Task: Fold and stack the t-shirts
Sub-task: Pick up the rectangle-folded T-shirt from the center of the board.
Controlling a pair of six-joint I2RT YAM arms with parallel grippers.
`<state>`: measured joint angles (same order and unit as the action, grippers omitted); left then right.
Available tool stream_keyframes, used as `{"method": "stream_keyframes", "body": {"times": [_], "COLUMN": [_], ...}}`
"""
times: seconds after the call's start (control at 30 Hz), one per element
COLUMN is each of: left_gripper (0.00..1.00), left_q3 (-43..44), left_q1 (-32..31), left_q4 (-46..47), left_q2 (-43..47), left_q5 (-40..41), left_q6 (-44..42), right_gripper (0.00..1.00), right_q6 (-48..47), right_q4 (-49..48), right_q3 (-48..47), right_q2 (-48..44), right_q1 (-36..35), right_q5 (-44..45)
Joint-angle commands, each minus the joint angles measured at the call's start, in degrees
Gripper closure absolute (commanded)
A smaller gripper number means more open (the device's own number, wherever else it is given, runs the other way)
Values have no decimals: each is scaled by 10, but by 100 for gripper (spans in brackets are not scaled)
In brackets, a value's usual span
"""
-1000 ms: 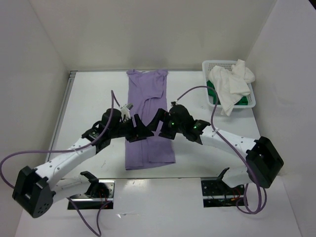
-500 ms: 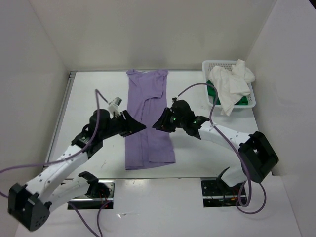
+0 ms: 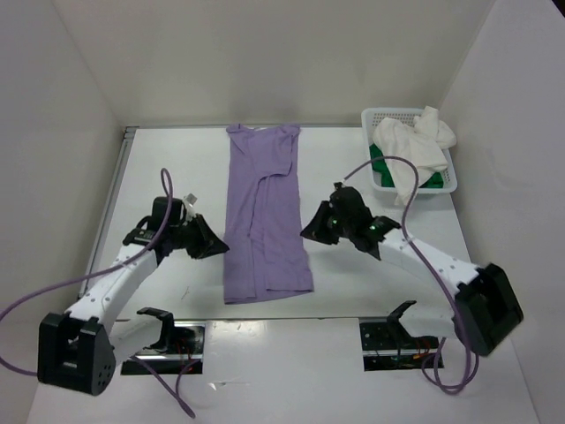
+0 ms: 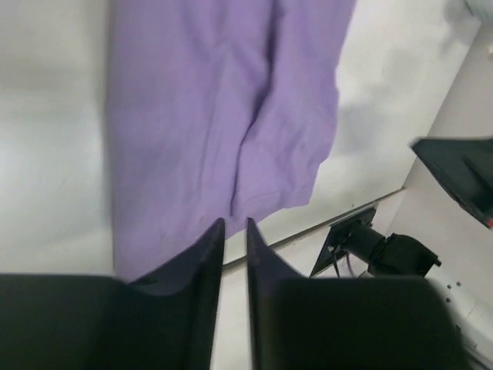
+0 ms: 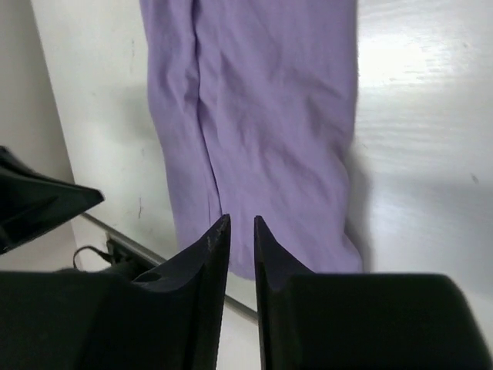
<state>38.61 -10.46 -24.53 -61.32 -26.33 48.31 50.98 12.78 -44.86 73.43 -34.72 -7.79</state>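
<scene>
The lavender t-shirt point(image 3: 265, 221) lies flat in the middle of the table, folded lengthwise into a long narrow strip with its collar at the far end. My left gripper point(image 3: 214, 247) hovers just off the strip's left edge and my right gripper point(image 3: 311, 231) just off its right edge. Neither touches the cloth. In the left wrist view the left gripper point(image 4: 235, 223) shows a narrow gap with nothing in it, above the lavender t-shirt point(image 4: 216, 116). The right gripper point(image 5: 242, 220) looks the same over the shirt point(image 5: 269, 116). The white t-shirt point(image 3: 410, 150) and green t-shirt point(image 3: 380, 168) sit in the basket.
A white perforated basket point(image 3: 381, 115) stands at the back right corner, with the white shirt hanging over its front rim. Walls close the table on the left, back and right. Both arm mounts point(image 3: 388, 331) sit at the near edge.
Both grippers have drawn apart from over the middle of the lavender shirt to its two sides. Their jaws have narrowed from wide open to a small gap. The shirt has not moved.
</scene>
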Motion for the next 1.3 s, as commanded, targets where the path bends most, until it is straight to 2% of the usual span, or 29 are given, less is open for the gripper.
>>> {"method": "stream_keyframes", "body": {"times": [0.0,0.03,0.13,0.2,0.23,0.3,0.43,0.5,0.63,0.83,0.9,1.03,1.27], "left_gripper": [73,65,50,46,35,24,23,23,33,42,42,43,43], "left_q3": [-57,-67,-94,-116,-128,-142,-196,-223,-236,-249,-249,-244,-254], "left_q1": [11,11,-2,-17,-32,-62,-98,-98,-105,-105,-105,-105,-105], "left_q4": [-108,-125,-169,-163,-163,-163,-163,-178,-174,-108,-103,-111,-81], "left_q2": [119,151,243,251,242,229,256,310,386,302,279,292,268], "left_q5": [-33,-20,5,5,-3,12,44,51,57,110,123,159,178], "left_q6": [-3,24,63,119,129,165,237,259,321,316,301,290,284], "right_gripper": [75,68,58,52,50,50,50,55,56,56,56,52,52], "right_q6": [-23,-17,26,26,26,26,32,38,63,86,86,81,69], "right_q4": [54,61,79,97,107,119,124,130,109,58,44,13,-41], "right_q3": [55,69,118,133,141,153,174,194,244,296,297,276,265], "right_q2": [-113,-144,-177,-208,-216,-227,-236,-241,-278,-283,-269,-233,-155], "right_q1": [-2,-2,-2,14,22,28,28,28,28,28,22,4,-17], "right_q5": [18,8,-12,-12,-27,-34,-55,-71,-90,-109,-109,-95,-82]}}
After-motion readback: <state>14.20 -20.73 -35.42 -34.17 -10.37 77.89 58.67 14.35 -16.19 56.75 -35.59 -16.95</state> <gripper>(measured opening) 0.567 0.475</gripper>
